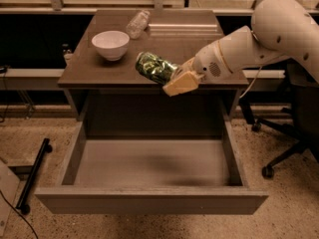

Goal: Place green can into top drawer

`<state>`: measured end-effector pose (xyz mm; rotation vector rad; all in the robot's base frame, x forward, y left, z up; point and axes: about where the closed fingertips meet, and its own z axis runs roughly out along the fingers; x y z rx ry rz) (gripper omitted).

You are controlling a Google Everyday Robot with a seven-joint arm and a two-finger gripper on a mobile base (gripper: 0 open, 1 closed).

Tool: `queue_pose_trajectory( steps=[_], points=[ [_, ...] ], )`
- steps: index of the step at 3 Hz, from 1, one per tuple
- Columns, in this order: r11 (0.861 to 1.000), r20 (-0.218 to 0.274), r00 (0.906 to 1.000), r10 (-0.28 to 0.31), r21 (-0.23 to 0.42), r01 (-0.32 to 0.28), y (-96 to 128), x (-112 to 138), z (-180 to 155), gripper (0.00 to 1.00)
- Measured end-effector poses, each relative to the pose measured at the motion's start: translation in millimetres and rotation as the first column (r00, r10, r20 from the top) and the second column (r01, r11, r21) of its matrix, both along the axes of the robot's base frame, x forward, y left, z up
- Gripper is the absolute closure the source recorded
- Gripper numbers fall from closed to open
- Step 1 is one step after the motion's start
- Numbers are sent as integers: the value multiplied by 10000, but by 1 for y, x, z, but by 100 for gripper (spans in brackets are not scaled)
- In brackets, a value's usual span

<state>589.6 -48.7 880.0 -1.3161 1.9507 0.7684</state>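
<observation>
Camera view, contents listed against the cabinet (199,44). Item one, the cabinet itself: a brown-topped unit standing on speckled flooring, its flat top seen from above and in front. Item two, the top drawer (149,203): pulled fully out of the cabinet's front toward the camera, wide and shallow, plain flat front panel, pale grey interior with nothing lying in it. Item three, the robot arm (249,49): white, bulky, reaching in from the cabinet's right side and crossing over the right front corner of its top. Item four, an office chair (279,148): dark, on castors, on the floor to the right of the cabinet, partly hidden behind the arm. Item five, a black stand (32,176): lying on the floor to the left of the cabinet, beside the open drawer. Item six, a white bowl (110,45): upright on the cabinet top, left half. Item seven, a clear plastic bottle (137,24): on its side on the cabinet top, toward the rear, behind the bowl. Item eight, the green can (153,67): mottled green print, tilted on its side, lifted off the cabinet top and held over its front edge, above the rear of the open drawer. Item nine, the gripper (175,76): at the cabinet's front edge, right of centre, its tan fingers (180,84) clamped on the can's right end.
</observation>
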Motion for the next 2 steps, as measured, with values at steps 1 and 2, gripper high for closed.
queue_pose_trajectory(
  steps=[1,2],
  points=[
    [9980,-657,9958,630,-55,-635,14,-48,-32,100],
    [9949,-1857,9793,810,-450,-908,20,-87,-82,100]
  ],
)
